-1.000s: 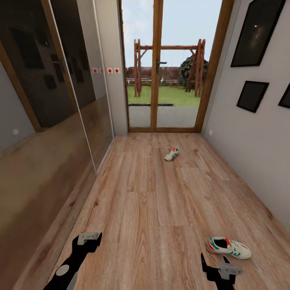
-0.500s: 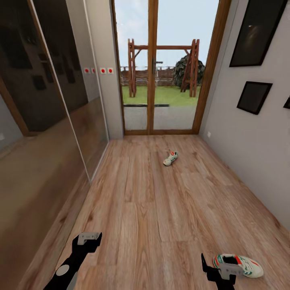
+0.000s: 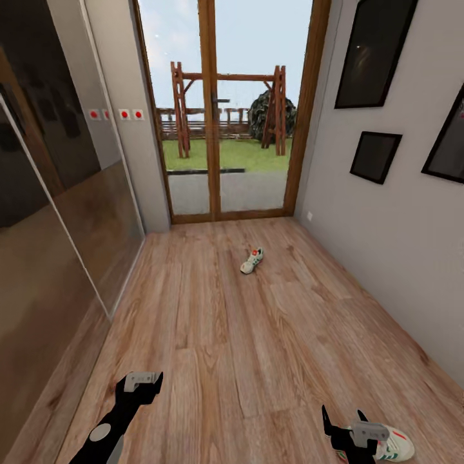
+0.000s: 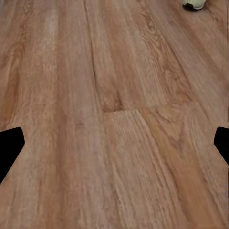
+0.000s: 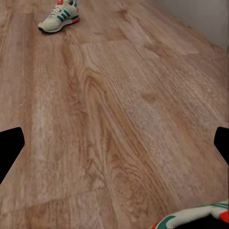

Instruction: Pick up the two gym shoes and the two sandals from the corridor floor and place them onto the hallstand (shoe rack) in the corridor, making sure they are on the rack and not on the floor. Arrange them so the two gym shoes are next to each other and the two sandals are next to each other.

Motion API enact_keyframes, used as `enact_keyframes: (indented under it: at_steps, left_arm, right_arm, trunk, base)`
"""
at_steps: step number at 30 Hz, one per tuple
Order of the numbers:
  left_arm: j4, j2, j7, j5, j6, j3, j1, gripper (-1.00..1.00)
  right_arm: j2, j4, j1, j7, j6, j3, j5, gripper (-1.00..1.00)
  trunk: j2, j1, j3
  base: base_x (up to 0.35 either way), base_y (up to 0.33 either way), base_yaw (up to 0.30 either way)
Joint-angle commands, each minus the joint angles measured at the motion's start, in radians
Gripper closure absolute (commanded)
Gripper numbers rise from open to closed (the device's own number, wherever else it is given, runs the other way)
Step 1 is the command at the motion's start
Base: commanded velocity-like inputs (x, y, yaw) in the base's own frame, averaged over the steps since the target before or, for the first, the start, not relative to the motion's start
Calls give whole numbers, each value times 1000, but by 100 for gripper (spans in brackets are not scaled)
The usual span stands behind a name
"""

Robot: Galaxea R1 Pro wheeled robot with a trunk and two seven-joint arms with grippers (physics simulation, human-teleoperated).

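Listing near to far: our right gripper (image 3: 351,430), jaws spread and empty, hangs just beside gym shoe 1 (image 3: 386,443), which lies on the corridor floor (image 3: 258,348) to its right, long axis crosswise. Our left gripper (image 3: 140,381), also spread, sits farther off. Gym shoe 2 (image 3: 251,261) lies well ahead, near the glass doors (image 3: 219,129).

One gym shoe (image 3: 252,260) lies far down the corridor floor (image 3: 258,348); the other (image 3: 390,444) lies nearby, upright.
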Motion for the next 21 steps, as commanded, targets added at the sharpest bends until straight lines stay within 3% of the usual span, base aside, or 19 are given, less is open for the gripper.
enact_keyframes:
  at_steps: [1, 12, 21]
  left_arm:
    - [0, -1, -8, -5, -3, 6, 0, -100]
    - [-1, -1, -8, -5, -3, 6, 0, -100]
    - [-1, -1, -8, -5, -3, 6, 0, -100]
  right_arm:
    - [0, 1, -1, 3, -3, 7, -10, -100]
    - [0, 1, -1, 3, -3, 7, -10, -100]
    - [0, 1, -1, 3, -4, 7, -10, -100]
  trunk:
    - [0, 0, 0]
    - [0, 0, 4]
    - [0, 0, 4]
  base:
    - [337, 53, -255]
    - [337, 105, -249]
    - [321, 150, -55]
